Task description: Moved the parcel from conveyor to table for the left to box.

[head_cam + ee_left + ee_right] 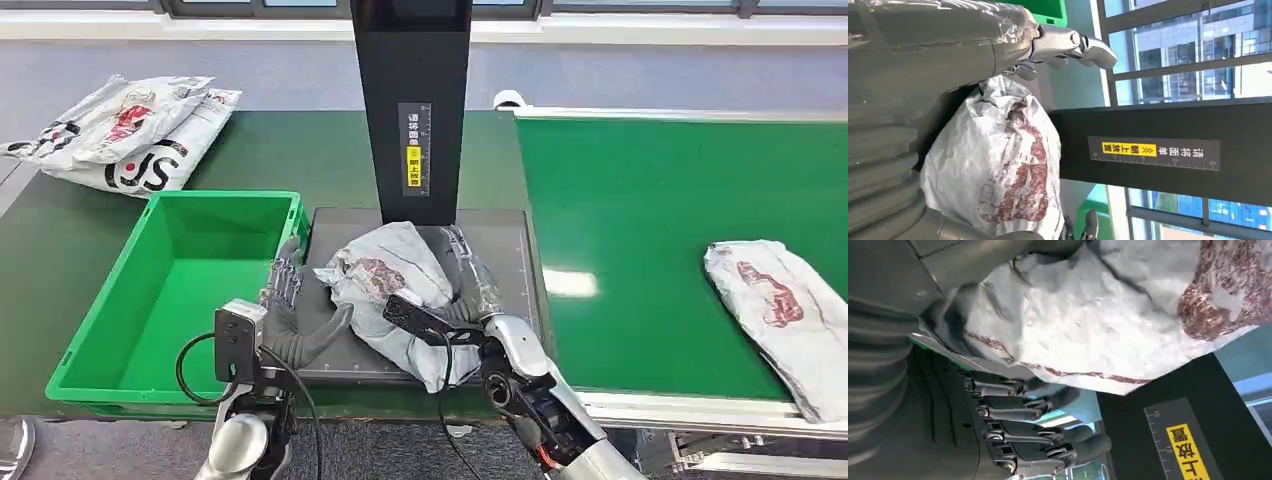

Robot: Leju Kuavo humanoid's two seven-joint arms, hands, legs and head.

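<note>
A crumpled grey-white parcel [395,285] with a red print lies on the black weighing plate [505,250] in front of me. My left hand [290,315] sits at its left side, fingers spread and thumb reaching toward the bag. In the left wrist view the parcel [998,170] lies between the thumb and the straight fingers [1073,45], which are not closed on it. My right hand [475,290] lies along the parcel's right side. In the right wrist view the parcel [1098,330] rests against the palm side, and the fingers [1038,440] stay apart from it.
An empty green bin [100,330] stands just left of the plate. A black post [412,100] rises behind the plate. The green conveyor [650,220] on the right carries another parcel [785,310]. More parcels [130,135] are piled at the table's back left.
</note>
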